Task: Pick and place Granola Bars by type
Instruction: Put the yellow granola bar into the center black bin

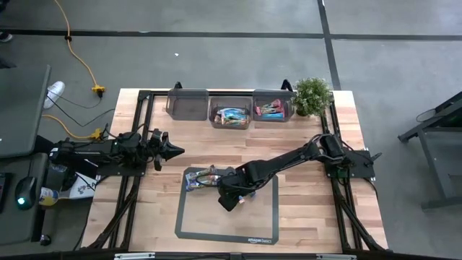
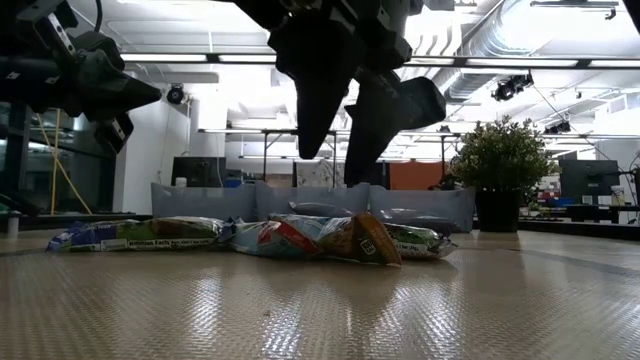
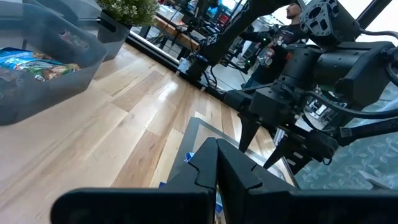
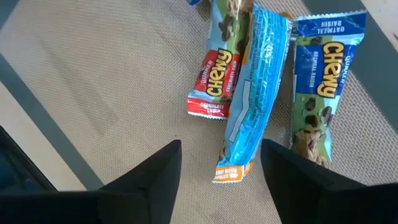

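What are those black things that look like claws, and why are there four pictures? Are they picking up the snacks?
Those are two robot arms, each ending in a two-finger pincer. One picture looks down from above, one looks across the table from mat height, and two come from little cameras on the arms' wrists.

The right pincer hangs open over a grey mat, right above some granola bars in shiny wrappers: a red one, a bright blue one turned on its back, and a blue oatmeal raisin one. It holds nothing yet. From how it is lined up, the bright blue bar may be its next pick.

The left pincer waits shut and empty at the table's left side.

At the back stand three clear bins; two already hold bars. A small plant sits beside them.
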`<state>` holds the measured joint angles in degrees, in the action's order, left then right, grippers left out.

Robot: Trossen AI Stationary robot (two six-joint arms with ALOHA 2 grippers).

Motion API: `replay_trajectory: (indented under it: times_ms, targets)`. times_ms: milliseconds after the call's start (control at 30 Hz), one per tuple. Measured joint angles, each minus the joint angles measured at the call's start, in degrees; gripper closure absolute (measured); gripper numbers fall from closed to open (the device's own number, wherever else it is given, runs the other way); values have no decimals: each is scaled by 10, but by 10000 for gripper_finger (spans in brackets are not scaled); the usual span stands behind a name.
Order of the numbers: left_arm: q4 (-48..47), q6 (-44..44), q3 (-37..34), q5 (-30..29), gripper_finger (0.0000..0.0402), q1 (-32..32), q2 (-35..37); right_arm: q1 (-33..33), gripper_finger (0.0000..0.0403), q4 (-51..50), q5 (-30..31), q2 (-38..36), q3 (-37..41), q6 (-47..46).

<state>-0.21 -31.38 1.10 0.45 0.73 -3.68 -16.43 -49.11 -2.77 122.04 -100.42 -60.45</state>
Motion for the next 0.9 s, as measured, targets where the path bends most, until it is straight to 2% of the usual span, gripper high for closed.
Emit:
replay_trajectory:
  times_ms: [200,900]
  targets:
    - [0,0,0,0,401,0,0,0,179,0,-3,14,0,-9]
    - [0,0,0,0,401,0,0,-1,179,-22,-21,64,0,-21]
